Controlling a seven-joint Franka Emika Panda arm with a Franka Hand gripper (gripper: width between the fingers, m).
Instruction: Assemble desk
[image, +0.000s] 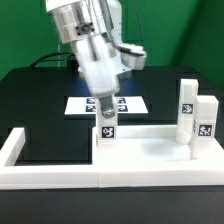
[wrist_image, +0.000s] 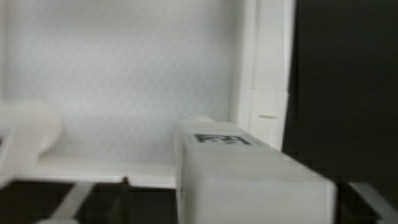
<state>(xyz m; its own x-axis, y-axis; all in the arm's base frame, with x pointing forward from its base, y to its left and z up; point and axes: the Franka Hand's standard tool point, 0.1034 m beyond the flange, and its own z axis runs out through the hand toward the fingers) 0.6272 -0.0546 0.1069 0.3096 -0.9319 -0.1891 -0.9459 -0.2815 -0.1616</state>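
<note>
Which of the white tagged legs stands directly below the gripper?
The leg at the tabletop's front left corner, under the gripper. Of the other three legs, two stand at the exterior view's right and one behind the gripper's leg.

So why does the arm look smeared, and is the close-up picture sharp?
Exterior view: the pincer and arm are motion-blurred, while the legs look crisp. Wrist view: soft throughout, the leg tag unreadable, the tabletop washed pale.

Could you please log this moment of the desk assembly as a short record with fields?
tabletop: white tray lying flat near the front of the table
leg under gripper: upright block on the tabletop's corner, tag facing the camera
other legs: three upright blocks, two at the exterior view's right, one behind the gripper's leg
gripper: just above the leg, jaws straddling its top, grip unclear
marker board: flat behind the leg
</note>
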